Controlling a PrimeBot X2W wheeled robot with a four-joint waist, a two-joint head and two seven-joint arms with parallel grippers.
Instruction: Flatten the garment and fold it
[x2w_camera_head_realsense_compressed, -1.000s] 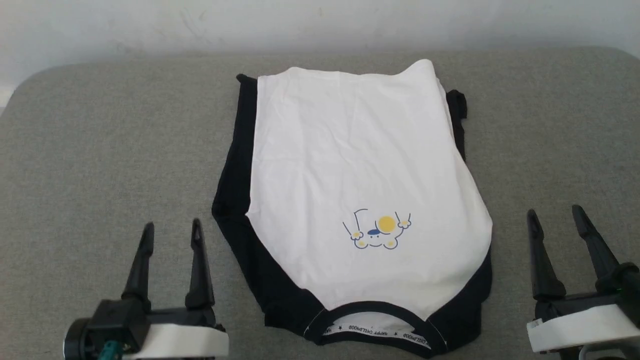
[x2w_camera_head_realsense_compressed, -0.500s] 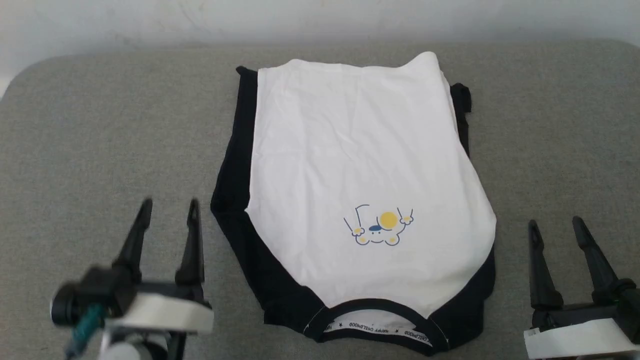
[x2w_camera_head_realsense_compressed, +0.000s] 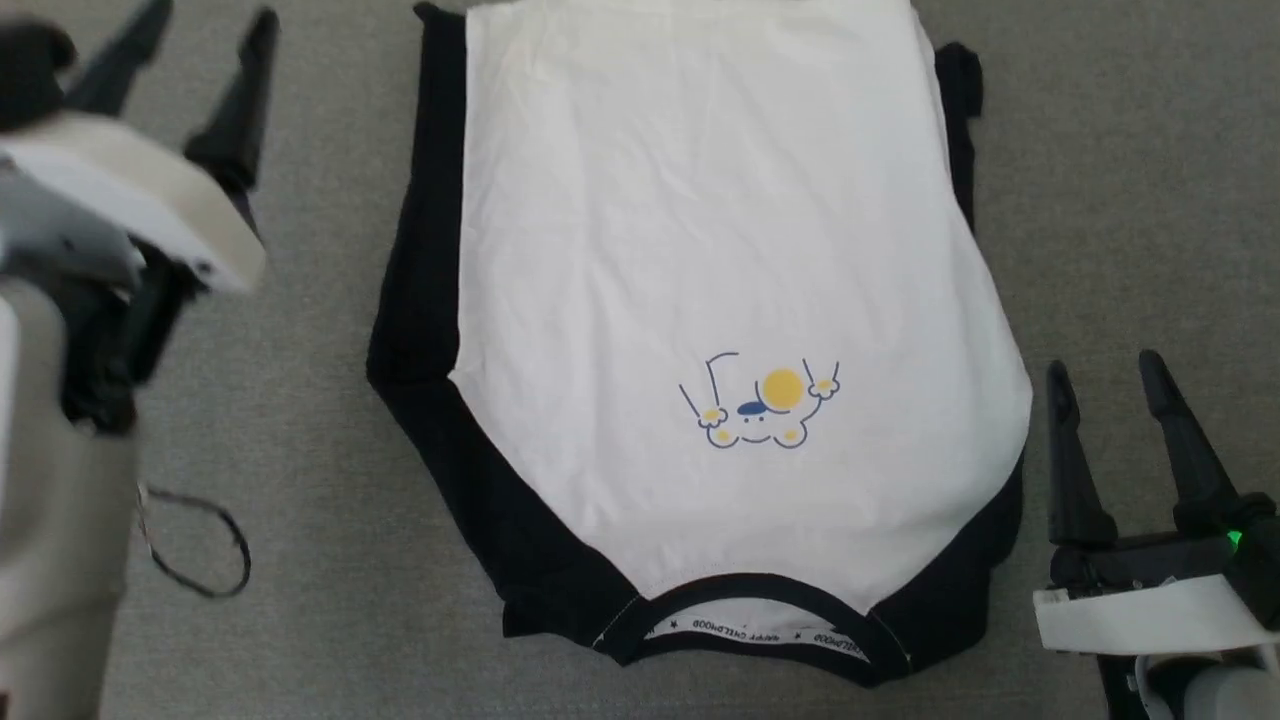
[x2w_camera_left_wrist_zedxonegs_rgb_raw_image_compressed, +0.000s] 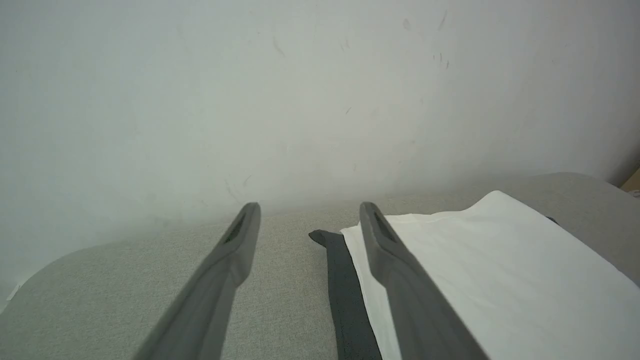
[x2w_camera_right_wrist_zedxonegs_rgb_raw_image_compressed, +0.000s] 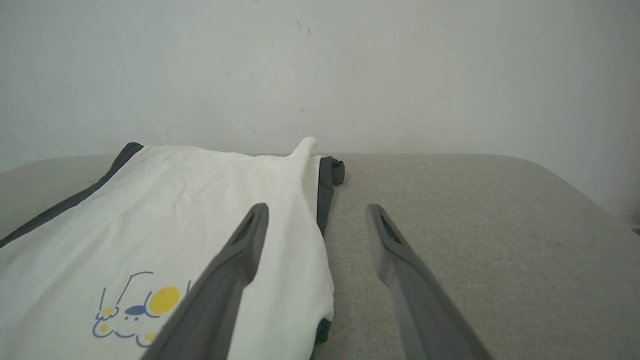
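Garment (x2w_camera_head_realsense_compressed: 700, 250) lay right of left gripper (x2w_camera_head_realsense_compressed: 205, 20), left of right gripper (x2w_camera_head_realsense_compressed: 1104, 370) | both fingers apart, empty | risk: single-layer pinch would untuck sleeves, seemingly folded under.

Light is soft, even and bright, with hardly any shadows. The left gripper (x2w_camera_head_realsense_compressed: 208, 20) looks blurred in the head view. Both wrist views are fairly sharp beyond the fingers.

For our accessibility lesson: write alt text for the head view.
A white T-shirt with black sleeves lies flat on a grey surface, collar nearest the camera. The open left gripper hovers at upper left, the open right gripper at lower right, both clear of it.
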